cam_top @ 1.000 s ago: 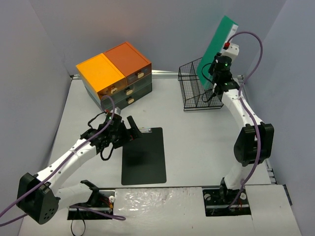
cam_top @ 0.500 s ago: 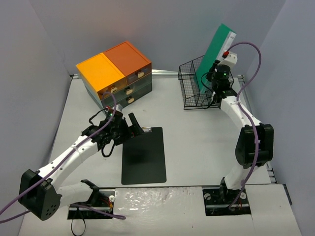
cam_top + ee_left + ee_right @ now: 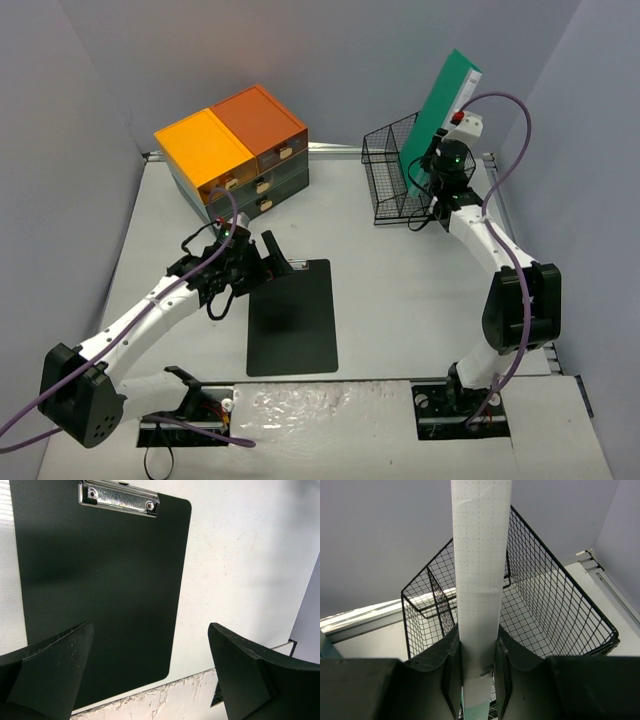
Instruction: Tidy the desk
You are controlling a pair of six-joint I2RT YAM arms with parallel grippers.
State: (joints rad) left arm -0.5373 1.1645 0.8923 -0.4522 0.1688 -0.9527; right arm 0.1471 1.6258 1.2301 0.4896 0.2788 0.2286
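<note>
The white desk (image 3: 400, 300) carries a black clipboard (image 3: 292, 318) with a metal clip (image 3: 120, 497); it fills the left of the left wrist view (image 3: 100, 580). My left gripper (image 3: 272, 262) hovers open over the clipboard's clip end, its fingertips (image 3: 55, 665) wide apart and empty. My right gripper (image 3: 428, 172) is shut on a green book (image 3: 440, 110), held tilted up over the black wire basket (image 3: 392, 180). In the right wrist view the book's white gridded edge (image 3: 480, 570) stands between my fingers (image 3: 451, 665), above the basket (image 3: 555, 610).
An orange-topped drawer unit (image 3: 235, 150) stands at the back left. Grey walls close in the back and both sides. A metal rail (image 3: 335, 150) runs along the far edge. The desk's front edge shows chipped white surface (image 3: 165, 695).
My right gripper has moved slightly lower with the green book over the basket. The left gripper has hardly moved.
</note>
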